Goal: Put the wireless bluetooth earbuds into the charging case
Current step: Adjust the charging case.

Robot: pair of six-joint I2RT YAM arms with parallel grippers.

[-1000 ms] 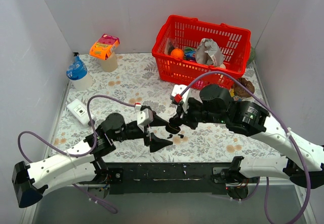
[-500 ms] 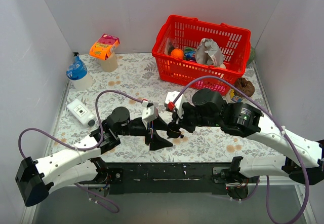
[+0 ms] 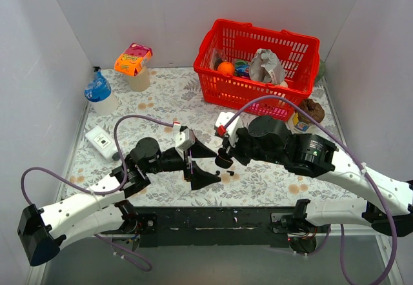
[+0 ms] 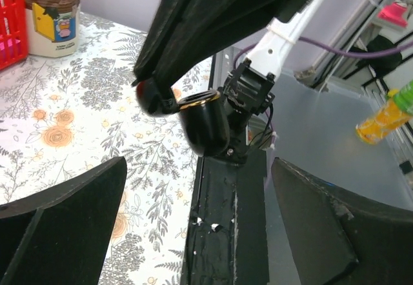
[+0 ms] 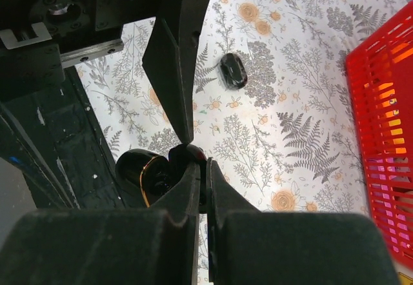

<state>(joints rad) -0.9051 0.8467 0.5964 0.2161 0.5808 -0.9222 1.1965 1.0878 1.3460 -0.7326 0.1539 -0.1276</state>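
- So, top view: right gripper (image 3: 224,158) is clamped on the charging case (image 3: 222,164), high over the middle of the table. Left gripper (image 3: 213,167) faces it, spread wide, holding nothing.
- Earbuds?
- Two tiny black bits lie on the table under the case. I take them for the wireless bluetooth earbuds. Can't see any in the case.
- Left wrist?
- Case is open, gold-rimmed mouth tilted up toward that camera. The right fingers pinch only the lid (image 4: 155,98), and the body hangs beside them. Left fingers (image 4: 61,214) sit far out on both sides, apart from the case.
- Right wrist?
- Its fingers (image 5: 177,195) are pressed nearly together on the lid. One left finger's tip (image 5: 171,72) points right at the pinch, very close. A small dark oval (image 5: 233,70) lies on the table beyond, probably one of the buds.
- Advice for the step?
- My read: back the left arm off first, since the two grippers are crowded. Grab one bud with the very fingertips, because it's far smaller than they are and easy to flick away.
- And the case?
- A lid-only hold may let the body swing. Turn the mouth upward, hold it steady, lower the bud straight into a socket and release gently.
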